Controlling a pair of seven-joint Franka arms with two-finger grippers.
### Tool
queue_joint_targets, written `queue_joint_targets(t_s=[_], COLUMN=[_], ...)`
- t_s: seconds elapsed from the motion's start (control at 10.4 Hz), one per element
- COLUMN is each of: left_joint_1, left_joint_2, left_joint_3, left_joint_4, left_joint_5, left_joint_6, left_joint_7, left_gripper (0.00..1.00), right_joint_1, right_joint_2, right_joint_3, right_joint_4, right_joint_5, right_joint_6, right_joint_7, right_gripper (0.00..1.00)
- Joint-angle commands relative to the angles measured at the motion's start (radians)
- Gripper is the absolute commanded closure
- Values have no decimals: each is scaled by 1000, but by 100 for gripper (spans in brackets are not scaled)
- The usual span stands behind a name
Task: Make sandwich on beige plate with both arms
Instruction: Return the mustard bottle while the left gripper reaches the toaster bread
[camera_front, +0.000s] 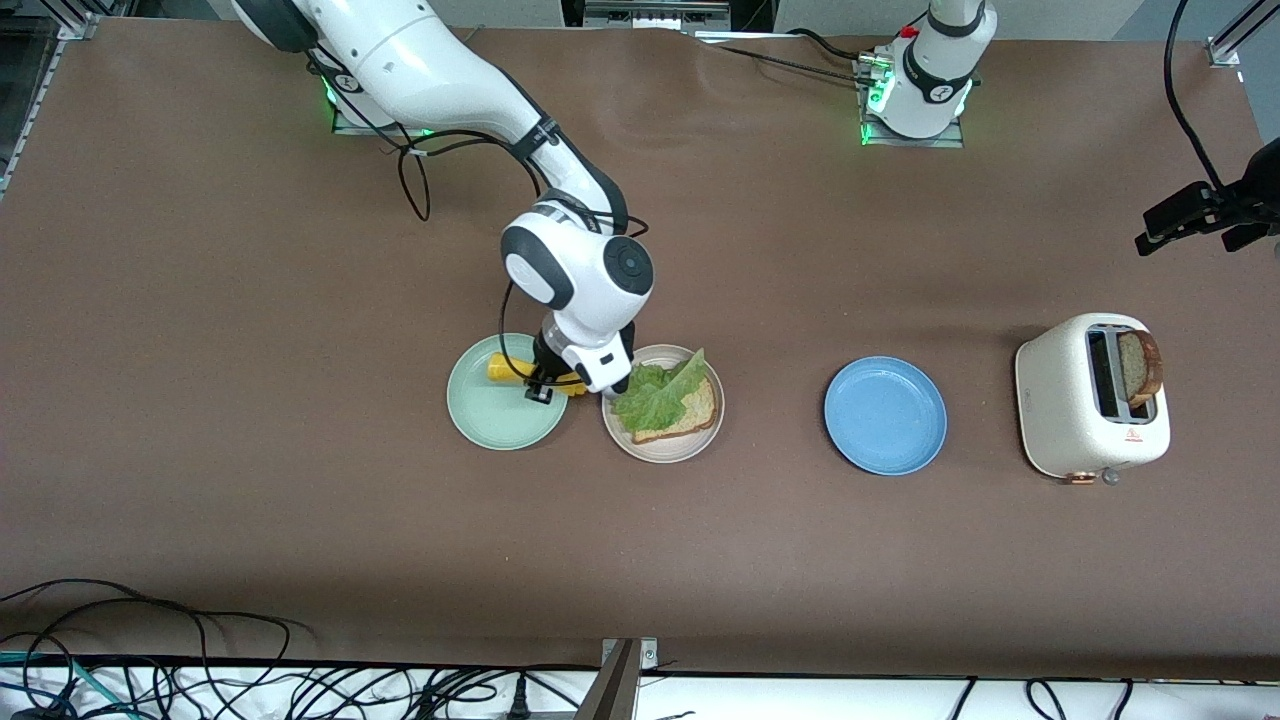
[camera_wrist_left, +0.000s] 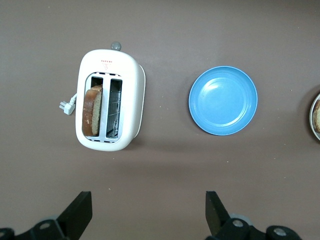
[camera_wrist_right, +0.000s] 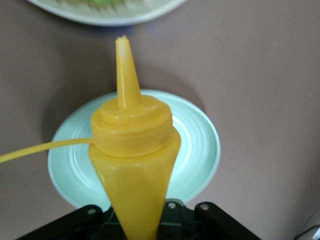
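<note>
Front view: we held the right gripper (camera_front: 541, 392) clamped on the bottle (camera_front: 500, 368) for saucing; the left gripper (camera_wrist_left: 145, 220) waited, jaws wide.

Table surface (camera_front: 250, 480): brown matte covering, slightly wrinkled.
Near edge: white strip (camera_front: 900, 698), tangled black cables (camera_front: 200, 680).
Corners: metal frame rails (camera_front: 1225, 45).
Light: even, soft shadows.

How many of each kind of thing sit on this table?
Plates: 3, mint green plate, beige plate, blue plate
Bread slices: 2
Lettuce leaf: 1
Toaster: 1
Yellow squeeze bottle: 1
Total: 8
</note>
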Motion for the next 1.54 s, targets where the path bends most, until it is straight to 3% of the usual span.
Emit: queue_joint_targets(t_s=[0.0,0.19,0.29,0.48,0.68,0.87,1.25,1.45], left_joint_1=[3,4,10,27,53,87,144,145], left_joint_2=[21,39,70,171,239,306,470,516], left_joint_3=[-3,-2,1,14,14,14,12,12], left_joint_4=[32,32,33,35,123,162,228,228], left_joint_5=[25,34,34,63,74,70,74,74], left_joint_6=[-16,-15,-15,-7,-7,-6,166,241], left_joint_7=[8,9,11,16,17,19,58,74], left_gripper=[0,0,0,0,0,0,0,0], right_joint_1=[-78,-122,-139,-204,-245,-318,-397,-431], right_joint_2=[-132,-219,-261,-356,-457,-540,-574,-569], right_joint_3=[5,-28,-63,-143,-244,-278,-392,-448], right_joint_4=[-65,-121,-146,-230,-377,-540,-772,-862], right_joint_5=[112,197,281,480,713,900,1351,1479], right_joint_6=[-35,-32,-25,15,87,167,210,195], right_joint_7=[-88,-165,-234,-384,-569,-772,-1316,-1559], right_gripper=[100,100,100,100,100,100,100,100])
